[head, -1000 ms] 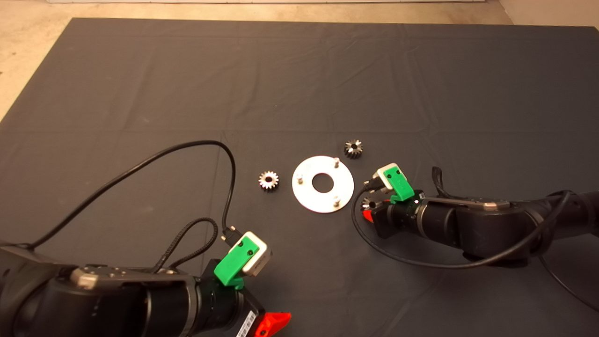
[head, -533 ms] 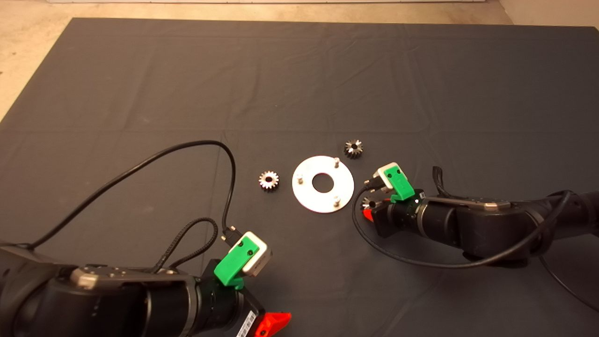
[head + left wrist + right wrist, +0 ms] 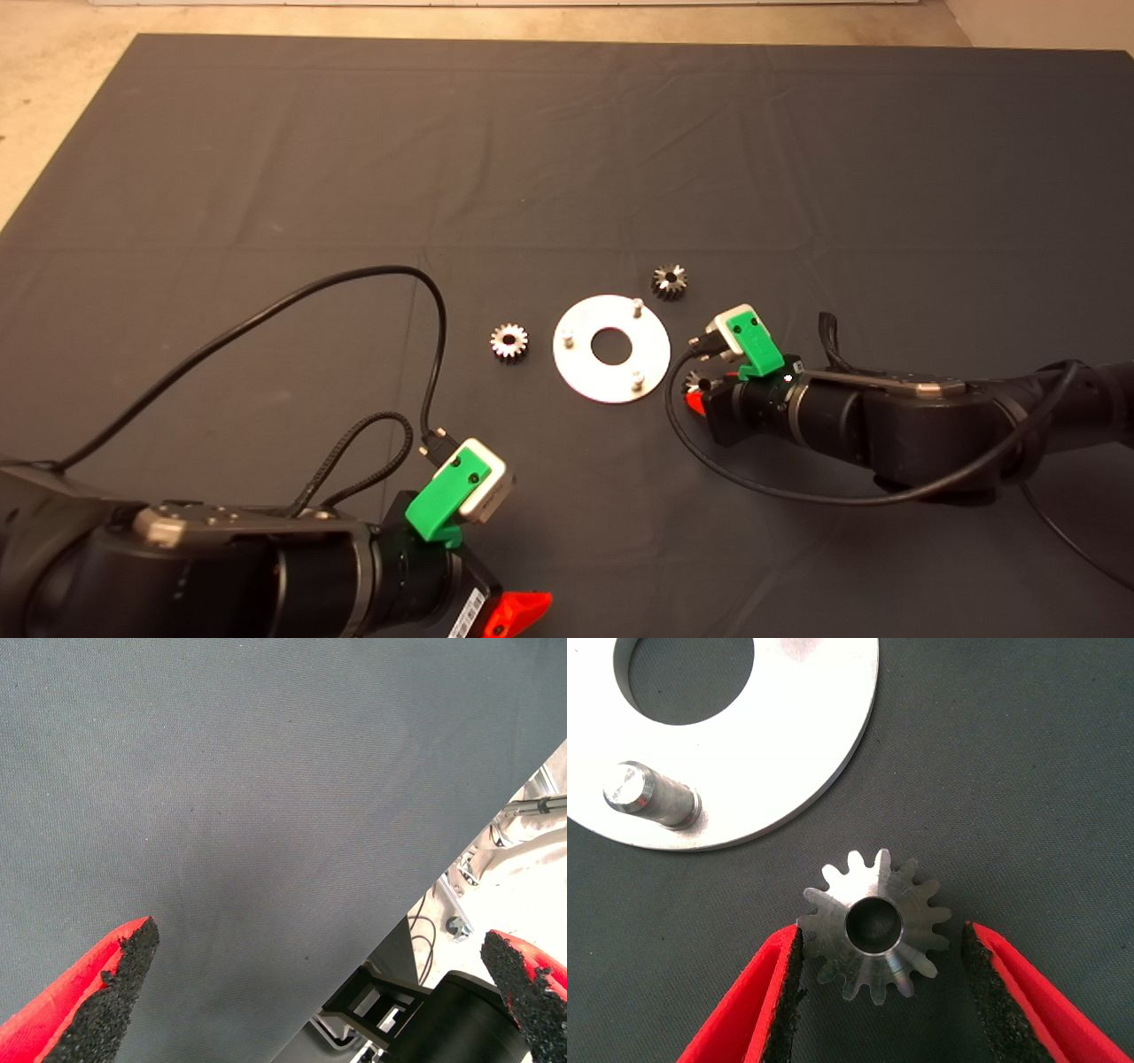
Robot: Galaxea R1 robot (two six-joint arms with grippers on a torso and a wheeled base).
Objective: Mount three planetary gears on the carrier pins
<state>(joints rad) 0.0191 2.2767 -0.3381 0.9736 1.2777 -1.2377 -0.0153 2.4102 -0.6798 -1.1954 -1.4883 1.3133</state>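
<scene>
The silver carrier disc [image 3: 585, 365] lies mid-mat with three upright pins [image 3: 636, 307], all bare. One gear [image 3: 509, 341] lies left of the disc and another [image 3: 670, 282] lies behind its right edge. The third gear [image 3: 695, 382] lies by the disc's front right edge. My right gripper [image 3: 695, 396] is low over it. In the right wrist view the gear [image 3: 877, 935] lies flat on the mat between the closed fingers [image 3: 775, 1001]. The gripper [image 3: 881, 935] holds it, pads against its teeth. One pin [image 3: 651, 796] and the disc [image 3: 788, 744] show nearby. My left gripper [image 3: 523, 620] waits open at the lower left.
The dark mat [image 3: 567, 159] covers the table, with bare floor beyond its far edge. A black cable [image 3: 354, 283] loops from the left arm toward the left gear. The right arm's cable [image 3: 709, 470] curls on the mat in front of the disc. The left wrist view shows the mat's edge [image 3: 425, 886].
My right gripper has edged slightly toward the disc, staying around the third gear. The other gears, disc and left arm have not moved.
</scene>
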